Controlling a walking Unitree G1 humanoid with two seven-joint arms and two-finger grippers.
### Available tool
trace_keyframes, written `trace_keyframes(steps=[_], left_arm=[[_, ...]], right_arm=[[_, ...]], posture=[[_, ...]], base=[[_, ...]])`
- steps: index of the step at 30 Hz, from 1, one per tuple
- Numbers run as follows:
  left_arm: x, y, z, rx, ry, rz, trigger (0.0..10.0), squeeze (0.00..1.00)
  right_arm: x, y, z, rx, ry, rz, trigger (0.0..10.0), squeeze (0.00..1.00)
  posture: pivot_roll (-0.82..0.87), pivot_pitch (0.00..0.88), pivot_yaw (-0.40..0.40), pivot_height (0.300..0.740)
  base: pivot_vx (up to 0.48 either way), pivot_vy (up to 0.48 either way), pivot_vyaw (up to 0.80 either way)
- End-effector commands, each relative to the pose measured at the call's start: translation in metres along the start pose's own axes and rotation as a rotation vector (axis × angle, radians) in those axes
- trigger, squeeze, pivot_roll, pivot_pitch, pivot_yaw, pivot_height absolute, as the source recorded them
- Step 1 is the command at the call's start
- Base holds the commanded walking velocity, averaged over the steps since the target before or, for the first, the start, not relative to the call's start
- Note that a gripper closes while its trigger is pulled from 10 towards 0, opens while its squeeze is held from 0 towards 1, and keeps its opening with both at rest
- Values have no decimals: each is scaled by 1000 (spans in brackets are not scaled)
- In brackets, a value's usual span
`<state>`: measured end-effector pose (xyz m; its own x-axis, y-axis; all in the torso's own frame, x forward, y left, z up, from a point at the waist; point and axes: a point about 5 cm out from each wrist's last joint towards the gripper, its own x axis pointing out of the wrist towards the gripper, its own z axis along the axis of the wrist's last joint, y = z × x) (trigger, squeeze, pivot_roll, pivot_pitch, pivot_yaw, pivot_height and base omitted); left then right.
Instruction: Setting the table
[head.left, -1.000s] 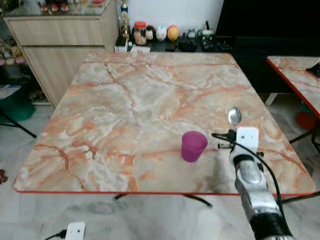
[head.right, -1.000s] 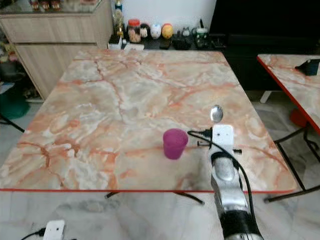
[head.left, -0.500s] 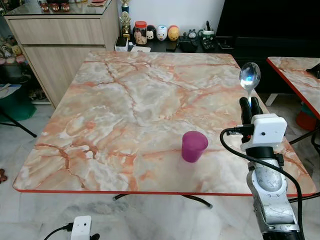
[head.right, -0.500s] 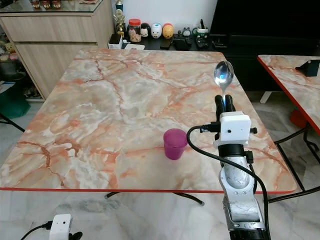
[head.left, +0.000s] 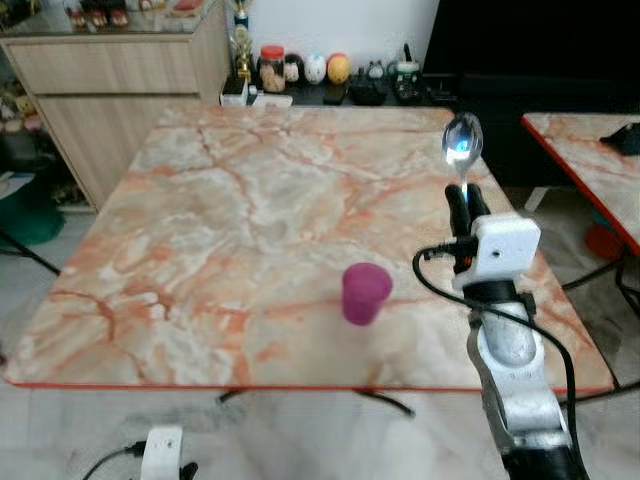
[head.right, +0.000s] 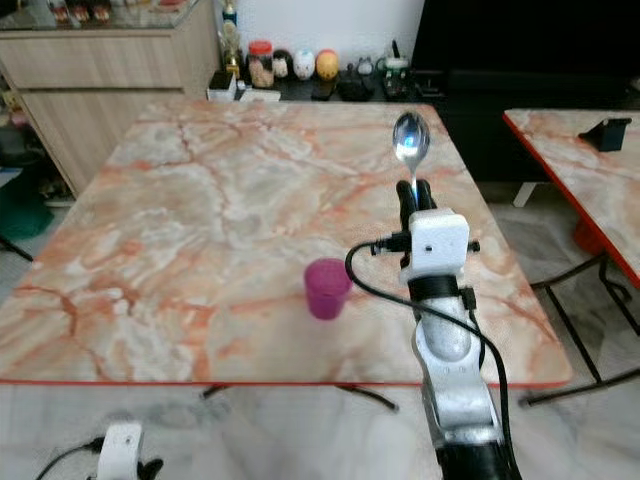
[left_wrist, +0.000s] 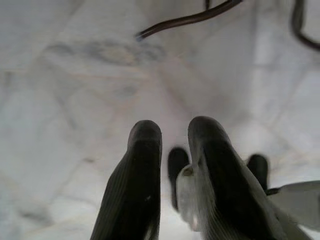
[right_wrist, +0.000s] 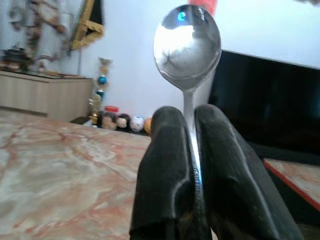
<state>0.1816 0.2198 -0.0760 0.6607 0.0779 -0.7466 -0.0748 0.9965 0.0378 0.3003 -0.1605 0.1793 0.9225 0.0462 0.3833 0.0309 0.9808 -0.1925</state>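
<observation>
above the right side of the orange-veined marble table (head.left: 230, 210), right gripper (head.left: 462, 198) raised, fingers clamped on the handle of a shiny metal spoon (head.left: 461, 142), bowl pointing up. small purple plastic cup (head.left: 364, 292) stands on the table, near its front edge. left gripper (left_wrist: 172, 137) hangs over the pale floor, fingers slightly apart, holding nothing.

text: we read none | labels: jars and figurines (head.left: 300, 68) behind the table (head.left: 200, 220) too small and blurred for us to read | brands: none we can make out | numbers, signs: none
</observation>
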Motion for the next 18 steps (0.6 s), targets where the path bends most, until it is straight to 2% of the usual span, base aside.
trace_keyframes(steps=[1,7,18], left_arm=[[-1,2,-2,13,10,3,10000,0],[0,1,-1,19,0,-1,10000,0],[0,-1,1,27,-10,-15,10000,0]], right_arm=[[3,6,4,20,-11,15,10000,0],[3,2,2,17,6,-8,10000,0],[5,8,2,29,12,1,10000,0]], posture=[[37,0,-31,740],[30,0,-29,740],[29,0,-26,740]], base=[[0,-368,0],[0,-368,0],[0,-365,0]])
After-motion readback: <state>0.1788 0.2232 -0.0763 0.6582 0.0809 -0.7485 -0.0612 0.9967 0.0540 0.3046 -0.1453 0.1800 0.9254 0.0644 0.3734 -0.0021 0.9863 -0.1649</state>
